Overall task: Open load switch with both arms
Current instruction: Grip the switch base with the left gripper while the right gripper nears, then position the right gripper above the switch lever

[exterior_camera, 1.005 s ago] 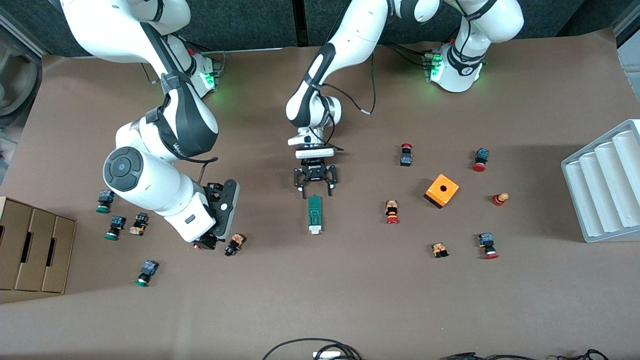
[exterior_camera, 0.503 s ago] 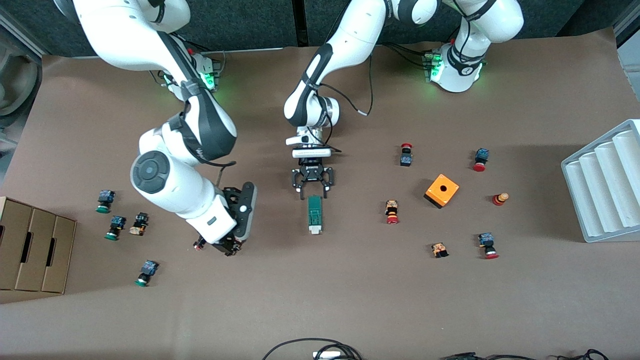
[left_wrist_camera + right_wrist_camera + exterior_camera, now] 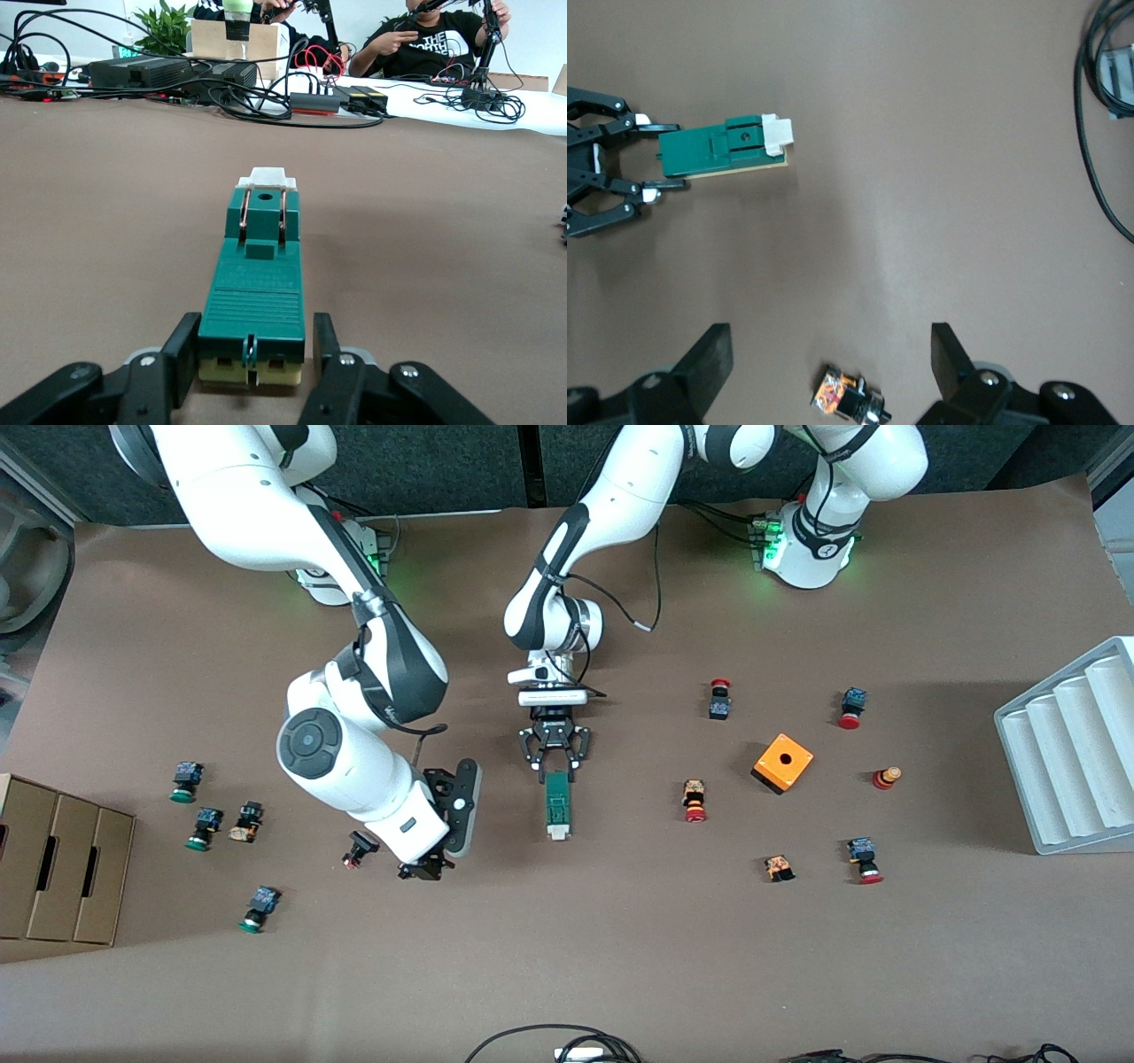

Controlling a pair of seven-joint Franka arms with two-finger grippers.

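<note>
The load switch (image 3: 557, 805) lies flat near the middle of the brown surface (image 3: 620, 957), its white end toward the front camera. The left tool (image 3: 555, 772) is closing around its green end, a finger on each side, not yet gripping it. The right tool (image 3: 431, 865) hangs with its fingers spread wide, grasping nothing, over a small black-and-orange push button (image 3: 849, 402) that lies toward the right arm's end from the switch. A red-capped button (image 3: 357, 850) lies just beside that tool. Toward the left arm's end from the switch stand a red button (image 3: 695, 800), an orange cube (image 3: 782, 763) with a hole and, at the edge, a white ridged tray (image 3: 1076, 753). Cardboard boxes (image 3: 58, 855) sit at the right arm's edge, green-capped buttons (image 3: 204, 828) near them. Bare surface surrounds the switch on all sides. Only the left wrist view shows two copper strips (image 3: 264, 212) on the switch's top; only the right wrist view shows the button under the right tool.
</note>
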